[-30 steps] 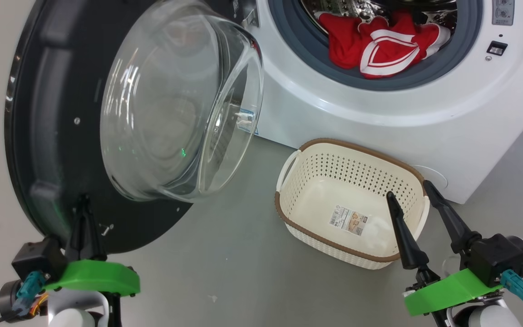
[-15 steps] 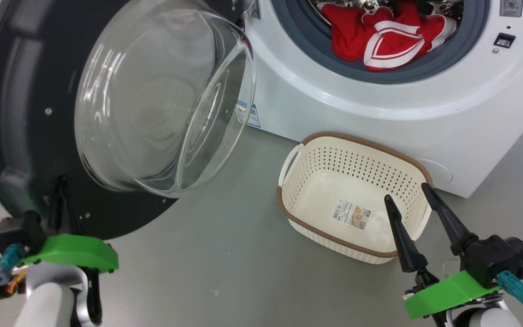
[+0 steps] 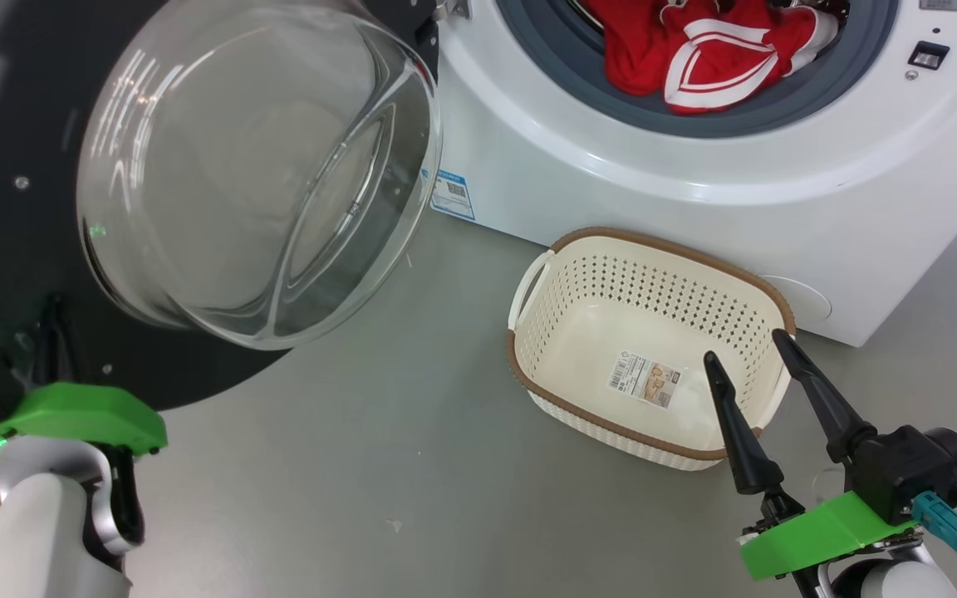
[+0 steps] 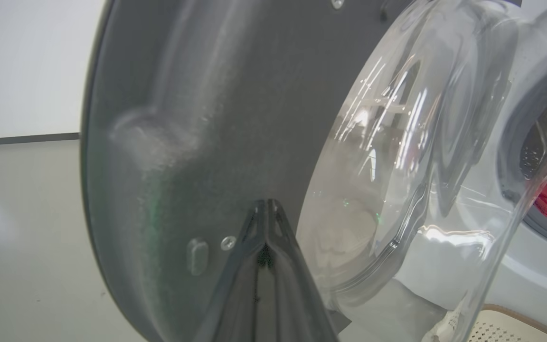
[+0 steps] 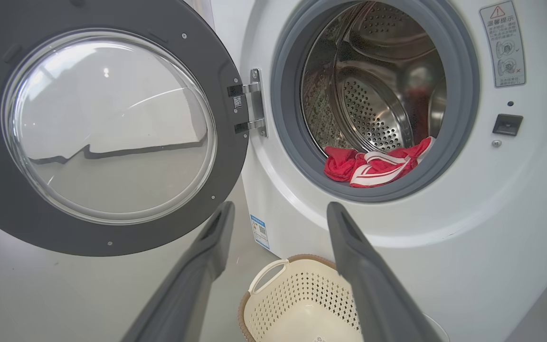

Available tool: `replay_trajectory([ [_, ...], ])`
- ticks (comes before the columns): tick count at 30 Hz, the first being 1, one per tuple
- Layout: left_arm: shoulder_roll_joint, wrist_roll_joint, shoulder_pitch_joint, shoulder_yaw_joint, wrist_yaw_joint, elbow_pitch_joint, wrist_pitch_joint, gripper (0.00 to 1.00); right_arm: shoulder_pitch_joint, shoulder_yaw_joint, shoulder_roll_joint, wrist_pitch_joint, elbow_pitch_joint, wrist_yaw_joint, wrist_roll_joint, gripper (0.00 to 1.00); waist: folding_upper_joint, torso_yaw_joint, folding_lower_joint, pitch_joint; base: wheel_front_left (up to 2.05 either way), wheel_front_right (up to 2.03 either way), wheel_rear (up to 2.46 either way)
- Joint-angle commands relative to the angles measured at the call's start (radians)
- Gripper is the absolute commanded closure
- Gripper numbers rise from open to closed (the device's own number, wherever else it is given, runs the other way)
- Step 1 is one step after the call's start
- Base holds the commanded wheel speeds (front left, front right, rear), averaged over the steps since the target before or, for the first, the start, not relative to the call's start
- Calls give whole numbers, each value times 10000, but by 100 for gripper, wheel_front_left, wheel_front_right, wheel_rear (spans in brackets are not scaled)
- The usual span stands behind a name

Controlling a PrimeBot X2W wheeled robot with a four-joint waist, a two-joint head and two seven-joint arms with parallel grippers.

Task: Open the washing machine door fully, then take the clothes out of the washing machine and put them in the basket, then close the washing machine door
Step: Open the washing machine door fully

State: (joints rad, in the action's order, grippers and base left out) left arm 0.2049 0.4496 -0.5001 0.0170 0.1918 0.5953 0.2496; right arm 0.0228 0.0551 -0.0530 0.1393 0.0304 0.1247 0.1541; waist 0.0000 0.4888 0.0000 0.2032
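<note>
My left gripper [image 4: 266,209] is closed, its two fingers pressed together with nothing between them. The tips sit low on the dark inner face of the washing machine door [image 3: 13,166], just beside the bulging glass bowl; I cannot tell whether they actually touch. My right gripper [image 3: 744,347] is spread wide and holds nothing, hovering above the near right corner of the basket [image 3: 653,242]. The basket stands on the grey floor [image 3: 362,457] just in front of the washing machine [image 3: 611,166], with a paper label [image 3: 645,380] on its bottom. The door is swung out to my left on its hinge, leaving the drum mouth uncovered. The clothes [image 3: 711,50] lie at the lower lip of the drum, against the grey rubber ring [image 3: 578,75].
</note>
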Motion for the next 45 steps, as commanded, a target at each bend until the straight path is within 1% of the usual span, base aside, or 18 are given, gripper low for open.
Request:
replay_trajectory([
  [1, 492, 41, -409, -505, 8, -46, 113, 100, 227, 282, 28, -38, 323, 60, -129, 0, 0, 7, 0, 24, 0, 0, 0],
  [9, 465, -232, -917, -1027, -180, 425, 120, 100, 327, 353, 28, -119, 430, 60, -246, 0, 0, -40, 0, 223, 0, 0, 0],
  [26, 366, -948, -1401, -2187, -657, 1182, 121, 100, 439, 407, 28, -287, 542, 60, -368, 0, 0, -148, 0, 375, 0, 0, 0],
  [33, 115, -1333, -1166, -2609, -783, 918, 121, 100, 486, 425, 28, -285, 505, 60, -311, 0, 0, -243, 0, 357, 0, 0, 0],
  [35, -39, -1474, -1051, -2737, -848, 780, 122, 100, 491, 416, 28, -261, 475, 60, -263, 0, 0, -276, 0, 323, 0, 0, 0],
  [40, -253, -1671, -863, -2814, -943, 525, 122, 100, 506, 403, 28, -191, 387, 60, -166, 0, 0, -318, 0, 245, 0, 0, 0],
  [45, -562, -1990, -502, -2758, -1054, -183, 122, 100, 477, 388, 28, -22, 236, 60, -2, 0, 0, -360, 0, 87, 0, 0, 0],
])
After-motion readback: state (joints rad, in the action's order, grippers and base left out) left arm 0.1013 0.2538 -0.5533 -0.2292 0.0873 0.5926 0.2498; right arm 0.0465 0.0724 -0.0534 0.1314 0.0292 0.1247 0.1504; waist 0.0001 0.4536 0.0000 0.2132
